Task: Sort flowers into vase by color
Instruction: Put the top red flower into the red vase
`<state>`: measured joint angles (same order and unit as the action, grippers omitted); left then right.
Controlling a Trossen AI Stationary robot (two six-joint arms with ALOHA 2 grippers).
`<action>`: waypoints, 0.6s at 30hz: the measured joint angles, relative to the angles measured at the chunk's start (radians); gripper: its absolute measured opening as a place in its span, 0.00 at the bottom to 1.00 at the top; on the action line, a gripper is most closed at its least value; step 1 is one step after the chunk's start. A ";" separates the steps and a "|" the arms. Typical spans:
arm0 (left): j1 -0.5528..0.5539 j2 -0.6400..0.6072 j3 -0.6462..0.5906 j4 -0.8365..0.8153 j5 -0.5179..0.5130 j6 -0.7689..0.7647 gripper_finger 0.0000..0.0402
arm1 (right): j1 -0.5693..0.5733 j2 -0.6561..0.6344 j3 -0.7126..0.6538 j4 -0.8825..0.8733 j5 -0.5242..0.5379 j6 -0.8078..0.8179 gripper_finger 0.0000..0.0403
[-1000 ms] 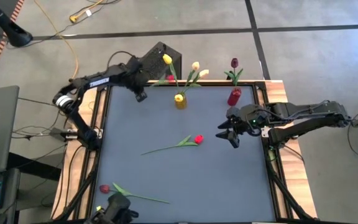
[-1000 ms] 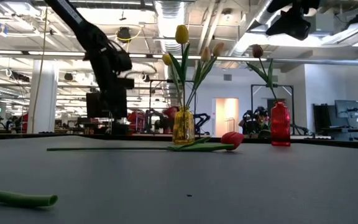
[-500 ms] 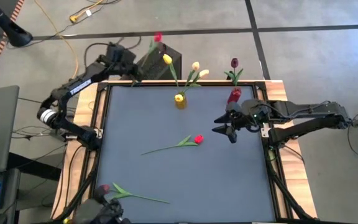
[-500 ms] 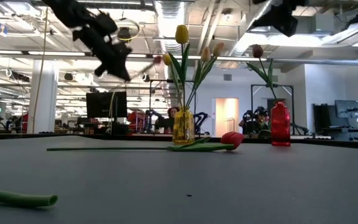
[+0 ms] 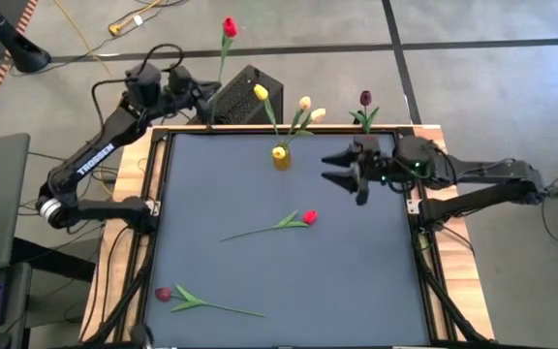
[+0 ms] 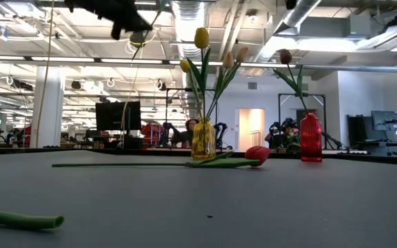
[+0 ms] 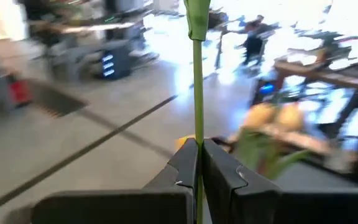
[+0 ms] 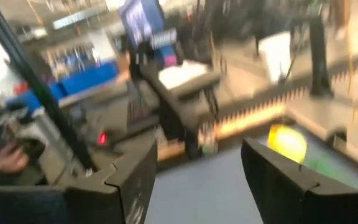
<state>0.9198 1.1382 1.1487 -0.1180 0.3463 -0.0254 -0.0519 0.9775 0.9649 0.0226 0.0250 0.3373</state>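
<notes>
The left gripper (image 5: pixel 204 100) is being held clenched on the green stem of a red tulip (image 5: pixel 229 26), beyond the table's (image 5: pixel 356 291) far-left corner; in the left wrist view the stem (image 7: pixel 196 93) is seen pinched between the two dark fingers (image 7: pixel 182 165) and rising straight up from them. The flower head is being carried high, out over the floor beside a black box (image 5: pixel 245 92).

The right gripper (image 5: pixel 342 173) is being held released, with nothing between its fingers (image 8: pixel 132 177) (a wide gap is shown in the right wrist view). It is being kept above the table's far-right part, near the yellow vase (image 5: pixel 281 156).

The yellow vase is being occupied by yellow and cream tulips (image 5: pixel 304 103), standing upright. A red vase (image 6: pixel 310 138) is being occupied by one dark red tulip (image 6: pixel 285 56); from above this vase is largely hidden by the right arm.

A second red tulip (image 5: pixel 308 217) is lying flat near mid-table, its stem pointing toward the left arm's side. A dark red tulip (image 5: pixel 164 293) is lying near the front-left corner, well apart from both vases.
</notes>
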 joint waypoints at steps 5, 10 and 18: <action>-0.151 -0.007 0.000 0.064 0.052 -0.041 0.00 | -0.044 0.037 0.000 0.185 0.000 -0.052 0.65; -0.329 -0.007 0.000 0.172 0.040 -0.036 0.00 | -0.071 0.092 0.000 0.263 -0.037 -0.057 0.65; -0.534 -0.007 0.000 0.320 -0.011 0.009 0.00 | -0.073 0.167 0.000 0.361 -0.103 -0.016 0.65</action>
<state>0.3856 1.1309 1.1488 0.2016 0.3351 -0.0159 -0.1249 1.1443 0.9653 0.3840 -0.0782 0.3208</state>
